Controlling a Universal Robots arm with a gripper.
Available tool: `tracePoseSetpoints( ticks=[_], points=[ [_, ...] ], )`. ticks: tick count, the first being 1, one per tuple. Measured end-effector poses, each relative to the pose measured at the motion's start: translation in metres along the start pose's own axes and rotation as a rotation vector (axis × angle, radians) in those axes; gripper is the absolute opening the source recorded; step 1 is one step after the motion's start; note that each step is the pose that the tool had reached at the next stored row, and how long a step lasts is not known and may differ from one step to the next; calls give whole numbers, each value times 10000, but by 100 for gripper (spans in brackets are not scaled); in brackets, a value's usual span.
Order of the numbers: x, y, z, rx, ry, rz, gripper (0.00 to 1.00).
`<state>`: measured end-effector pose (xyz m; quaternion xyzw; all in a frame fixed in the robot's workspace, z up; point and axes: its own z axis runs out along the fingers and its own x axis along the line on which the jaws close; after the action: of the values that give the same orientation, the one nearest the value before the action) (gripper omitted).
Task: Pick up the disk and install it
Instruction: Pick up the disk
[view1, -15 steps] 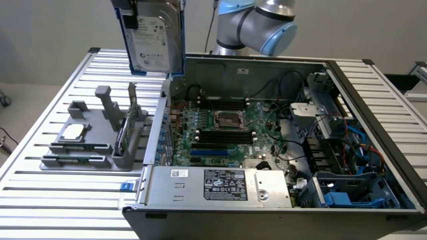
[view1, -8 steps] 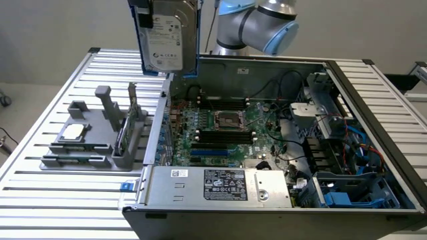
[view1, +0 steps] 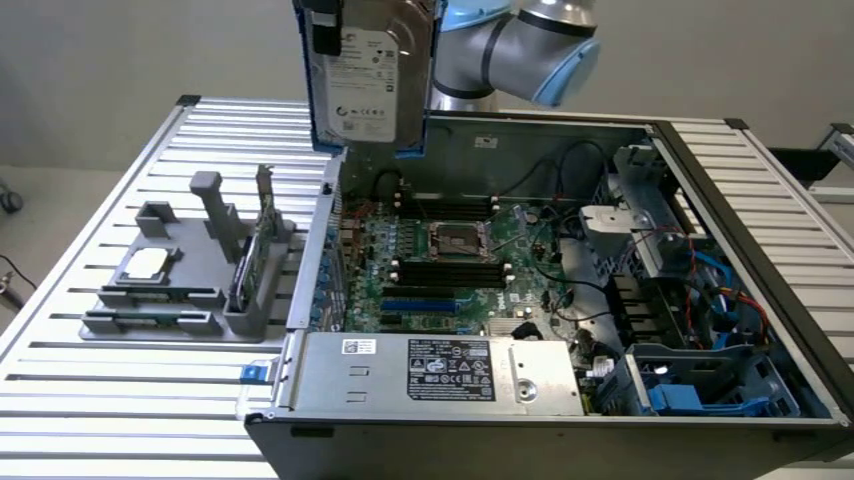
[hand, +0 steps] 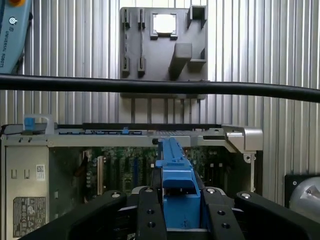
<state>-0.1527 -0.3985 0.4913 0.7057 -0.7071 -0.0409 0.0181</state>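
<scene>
One half of the job is looking done from here: you are carrying the disk (view1: 367, 80) clear of everything, and the installing half is not yet begun, since the drive is touching no part of the open computer case (view1: 747, 250).

The gripper (hand: 181, 212) is clamping the disk. In the wrist view its black fingers (hand: 150, 212) are pressing on either side of the blue plastic frame (hand: 175, 170), with no gap showing.

In the exterior view the disk is hanging at about eleven o'clock from the processor socket (view1: 451, 240), just above the case's rear corner and well above the motherboard (view1: 441, 290). The blue drive cage (view1: 694, 390) is sitting at about four o'clock from that socket, well apart from the disk. I am judging it a likely seat, but I cannot tell that from these pictures.

The grey parts fixture (view1: 174, 300) is lying at nine o'clock from the socket, on the slatted table (view1: 134, 420). It is carrying the small processor chip (view1: 147, 265) and the green card (view1: 247, 270), both untouched.

As for attitude, you are holding the disk on end. Its long axis is running vertically, its white-labelled face is turning toward the exterior camera, and its lower short end is pointing down at the case rim. The wrist view is looking down along the thin blue edge.
</scene>
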Motion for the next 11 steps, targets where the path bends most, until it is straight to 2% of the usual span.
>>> tracePoseSetpoints(
  ticks=[3, 11],
  points=[
    [53, -120, -26, -37, 1, 1, 33],
    [173, -412, -59, -74, 1, 1, 33]
  ],
)
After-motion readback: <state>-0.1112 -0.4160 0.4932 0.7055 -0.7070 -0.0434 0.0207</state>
